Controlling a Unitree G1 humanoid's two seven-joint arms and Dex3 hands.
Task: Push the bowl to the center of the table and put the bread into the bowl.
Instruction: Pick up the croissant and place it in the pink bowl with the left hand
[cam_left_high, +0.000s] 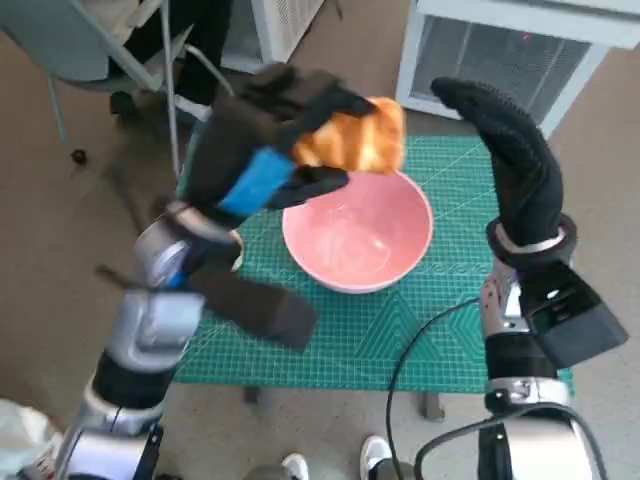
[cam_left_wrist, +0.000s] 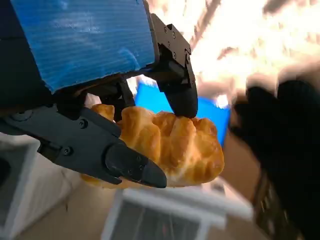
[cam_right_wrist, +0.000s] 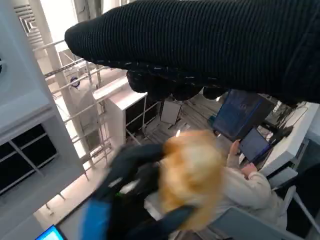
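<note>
The black left hand with blue tape over its back (cam_left_high: 262, 150) grips a golden-brown, ridged loaf of bread (cam_left_high: 355, 138), its black fingers (cam_left_wrist: 127, 162) closed over the crust from both sides. In the head view the bread hangs above the far rim of the round pink bowl (cam_left_high: 358, 240), lifted clear of it. The right hand in the black knitted glove (cam_left_high: 505, 135) is raised beside the bowl on the other side, holding nothing; its fingers (cam_right_wrist: 165, 87) are curled in loosely, touching neither bowl nor bread. The bowl stands near the middle of the green gridded cutting mat (cam_left_high: 400, 330) that covers the small table. Beyond the table stand a white slatted cabinet (cam_left_high: 520, 50) and a grey chair (cam_left_high: 110, 50) on tan carpet (cam_left_high: 50, 230). The right wrist view shows a seated person (cam_right_wrist: 250, 187) at a laptop.
</note>
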